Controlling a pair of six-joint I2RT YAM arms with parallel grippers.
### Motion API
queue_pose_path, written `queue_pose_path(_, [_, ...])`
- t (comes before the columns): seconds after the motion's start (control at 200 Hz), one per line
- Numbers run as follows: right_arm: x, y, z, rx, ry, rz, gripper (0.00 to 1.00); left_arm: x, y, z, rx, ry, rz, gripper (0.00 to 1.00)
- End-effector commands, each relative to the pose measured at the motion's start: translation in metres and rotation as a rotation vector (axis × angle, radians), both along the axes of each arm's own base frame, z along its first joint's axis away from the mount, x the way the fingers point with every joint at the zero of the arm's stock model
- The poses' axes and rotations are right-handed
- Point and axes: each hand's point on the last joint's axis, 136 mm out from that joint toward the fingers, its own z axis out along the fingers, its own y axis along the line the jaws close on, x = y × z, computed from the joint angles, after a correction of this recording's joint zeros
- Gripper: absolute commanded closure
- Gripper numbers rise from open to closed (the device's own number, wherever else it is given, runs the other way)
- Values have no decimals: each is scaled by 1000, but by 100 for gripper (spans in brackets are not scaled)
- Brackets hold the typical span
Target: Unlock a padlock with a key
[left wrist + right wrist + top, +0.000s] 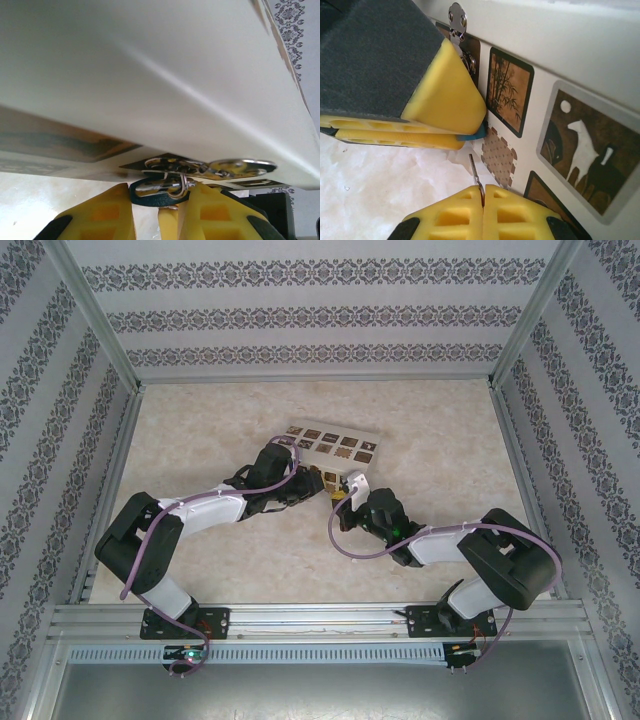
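From my station I see the left gripper clamped on the padlock. Its blue body is pinched between the two yellow fingers, and the silvery shackle on top reaches up to the metal hasp on the front of the cream box. The right gripper has its fingers pressed together on the key, which sticks up from the tips as a thin dark blade. In the right wrist view a sliver of blue shows between the left fingers, just above the key's tip, and I read a small gap between the two. Both arms meet at the box's near side.
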Motion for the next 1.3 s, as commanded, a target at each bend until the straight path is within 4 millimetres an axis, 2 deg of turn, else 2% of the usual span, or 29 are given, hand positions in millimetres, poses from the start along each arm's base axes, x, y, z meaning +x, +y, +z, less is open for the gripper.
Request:
queue_pose_path(0.0, [5,2,4,-2,-23,-18,100,0,-14,35,-86,-43,-25,83])
queue_pose_path(0.61, [16,8,27,97,-62,-28,100,-1,-14,37,-105,-35,-17,84])
queue_pose_path(1.294, [24,19,38,172,-103,-13,100,-2,-17,40,-132,-17,-11,84])
